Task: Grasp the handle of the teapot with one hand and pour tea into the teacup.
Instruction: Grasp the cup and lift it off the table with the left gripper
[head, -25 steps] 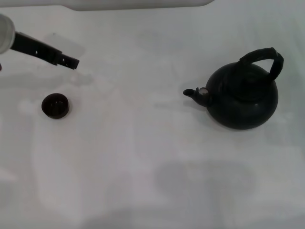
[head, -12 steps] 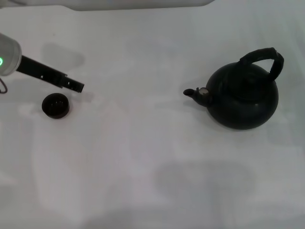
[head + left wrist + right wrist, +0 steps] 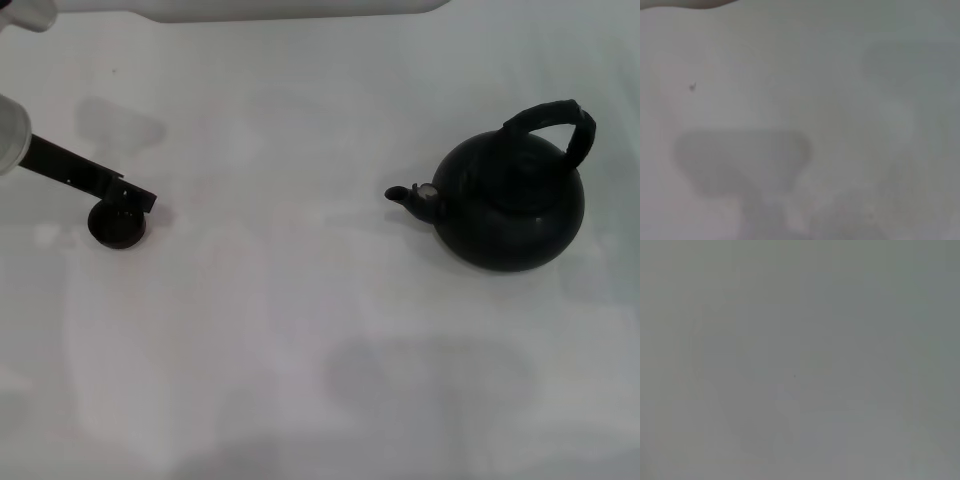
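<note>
Left gripper (image 3: 140,198) overlaps teacup (image 3: 115,225); teapot (image 3: 510,200) well apart.

A: Teacup (image 3: 116,224) position?
B: Far left on the table (image 3: 300,330); left gripper (image 3: 140,197) overlaps its rim.
A: Teapot (image 3: 510,200)?
B: Well apart, right side, spout pointing left toward the cup, handle (image 3: 553,118) arched on top.

My left gripper (image 3: 140,197) is a slim, flat black bar with squared edges and a few pale specks along its side (screws or holes, I can't tell which). It grows out of a rounded, glossy white wrist housing (image 3: 10,135). My right arm shows in none of the views.
</note>
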Available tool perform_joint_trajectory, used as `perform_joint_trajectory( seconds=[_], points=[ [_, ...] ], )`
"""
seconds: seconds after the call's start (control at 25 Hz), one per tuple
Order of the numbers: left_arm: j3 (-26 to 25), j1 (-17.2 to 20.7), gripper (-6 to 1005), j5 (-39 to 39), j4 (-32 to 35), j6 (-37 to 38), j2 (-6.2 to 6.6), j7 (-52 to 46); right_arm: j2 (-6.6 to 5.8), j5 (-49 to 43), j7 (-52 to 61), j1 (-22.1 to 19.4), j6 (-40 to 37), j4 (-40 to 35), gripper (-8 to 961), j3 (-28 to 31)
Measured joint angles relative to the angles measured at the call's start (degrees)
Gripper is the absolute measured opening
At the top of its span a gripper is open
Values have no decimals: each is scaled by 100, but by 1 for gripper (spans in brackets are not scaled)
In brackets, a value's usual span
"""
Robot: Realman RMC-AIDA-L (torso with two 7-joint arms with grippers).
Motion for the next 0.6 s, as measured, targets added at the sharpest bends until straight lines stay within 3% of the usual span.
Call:
perform_joint_trajectory(
  seconds=[0.6],
  points=[
    [98, -24, 887, 107, -148, 35, -7, -82, 1, 1, -1, 12, 3, -13, 872, 2]
  ],
)
